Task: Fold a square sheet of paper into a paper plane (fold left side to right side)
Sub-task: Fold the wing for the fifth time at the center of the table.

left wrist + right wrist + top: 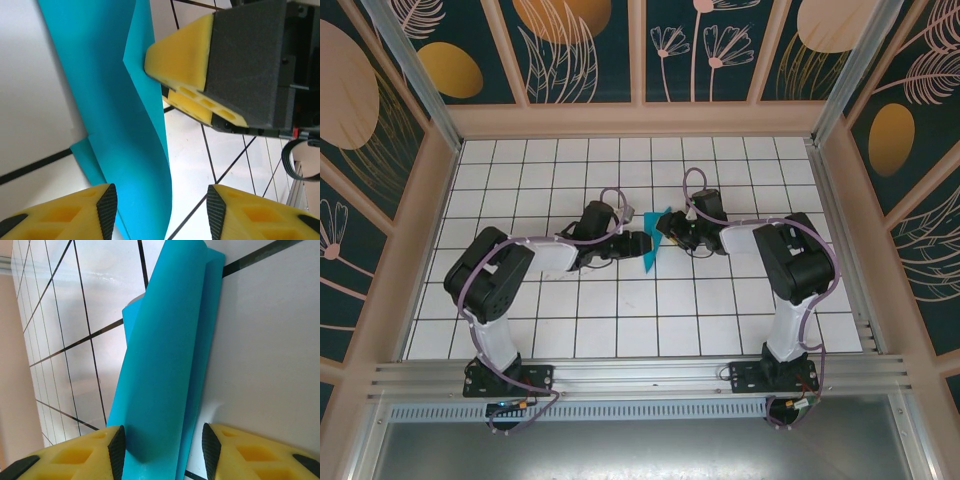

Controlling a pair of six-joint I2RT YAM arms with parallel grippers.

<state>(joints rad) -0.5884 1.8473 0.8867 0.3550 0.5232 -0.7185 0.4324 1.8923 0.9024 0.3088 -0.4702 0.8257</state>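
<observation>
Where the two arms meet above the middle of the white tiled table (570,330), the left gripper (637,241) points rightward with its jaws standing apart. From the left wrist, one yellow finger (75,212) lies just beside the paper sheet (115,125), while the other finger (260,215) stands off from it with bare tile between; nothing is clamped.

Centre: the paper sheet, plain cyan, is folded lengthwise into a narrow strip of at least two layers. It is bowed, one long edge curling, and sits between the two grippers over the table's middle tiles.

Right: the right gripper (669,232) points leftward, facing the other. From the right wrist, the strip runs between its fingers. One black pad (118,450) presses the bulging fold. The opposite pad (206,445) sits so near the sheet's edge that contact is not certain, though the sheet appears pinched there. In the left-wrist view, a yellow fingertip of this gripper touches the sheet's corner.
</observation>
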